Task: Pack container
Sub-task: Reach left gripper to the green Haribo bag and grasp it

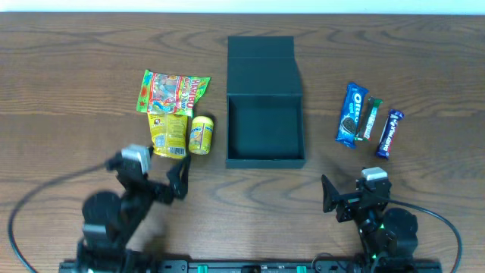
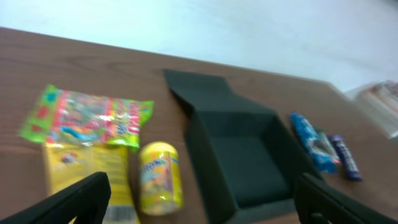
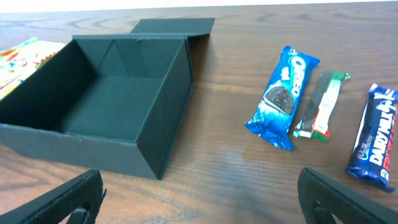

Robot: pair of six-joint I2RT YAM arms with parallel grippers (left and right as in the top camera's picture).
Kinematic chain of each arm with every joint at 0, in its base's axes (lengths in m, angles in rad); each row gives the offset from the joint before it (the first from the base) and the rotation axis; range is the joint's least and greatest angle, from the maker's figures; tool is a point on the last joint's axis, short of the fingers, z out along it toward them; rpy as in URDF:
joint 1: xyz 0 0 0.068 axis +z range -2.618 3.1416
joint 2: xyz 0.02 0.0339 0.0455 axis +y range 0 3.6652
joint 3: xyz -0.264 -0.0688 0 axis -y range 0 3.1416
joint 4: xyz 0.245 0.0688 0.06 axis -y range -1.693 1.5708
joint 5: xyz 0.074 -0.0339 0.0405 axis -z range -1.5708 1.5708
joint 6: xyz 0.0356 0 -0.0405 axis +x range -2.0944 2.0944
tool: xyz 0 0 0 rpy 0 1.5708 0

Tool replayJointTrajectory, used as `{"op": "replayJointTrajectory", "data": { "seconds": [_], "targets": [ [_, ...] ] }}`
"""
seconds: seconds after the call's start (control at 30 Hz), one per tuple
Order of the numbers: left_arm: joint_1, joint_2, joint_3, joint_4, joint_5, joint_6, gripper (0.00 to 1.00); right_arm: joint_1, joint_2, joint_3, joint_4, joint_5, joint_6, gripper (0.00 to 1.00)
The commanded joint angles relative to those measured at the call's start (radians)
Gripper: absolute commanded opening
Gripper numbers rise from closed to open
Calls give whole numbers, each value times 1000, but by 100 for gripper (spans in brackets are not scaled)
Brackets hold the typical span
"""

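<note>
Container (image 1: pixel 265 161) sits mid-table (image 1: pixel 76 61), lid flapped back flat on the far side. Candy bags (image 1: pixel 173 91) and yellow can (image 1: pixel 201 134) near its left wall, three bars (image 1: pixel 352 114) farther off on its right. My left gripper (image 2: pixel 202 190) and right gripper (image 3: pixel 199 183) gape wide, holding nothing.

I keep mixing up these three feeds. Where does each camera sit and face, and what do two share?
Overhead: above the table, looking straight down on the open container; left arm and right arm show at the bottom edge.
Left wrist: on the left arm, facing forward over the yellow can towards the container; open jaws in the bottom corners.
Right wrist: on the right arm, facing forward at the container and Oreo packet; open jaws in the bottom corners.
Both wrist views share the container and Oreo packet.
</note>
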Motion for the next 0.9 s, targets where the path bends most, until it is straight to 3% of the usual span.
{"op": "replayJointTrajectory", "data": {
  "seconds": [0.0, 0.13, 0.4, 0.6, 0.87],
  "targets": [
    [2, 240, 176, -44, -114, 179, 96, 2, -6, -5, 2, 2, 6, 99],
    [2, 589, 437, -159, -177, 325, 95, 2, -6, -5, 2, 3, 6, 99],
    [2, 1150, 836, -234, -297, 414, 96, 2, -6, -5, 2, 3, 6, 99],
    [2, 1389, 896, -203, -318, 427, 100, 2, -6, -5, 2, 3, 6, 99],
    [-7, 1546, 896, -187, -313, 440, 99, 2, -6, -5, 2, 2, 6, 99]
  ]
}}
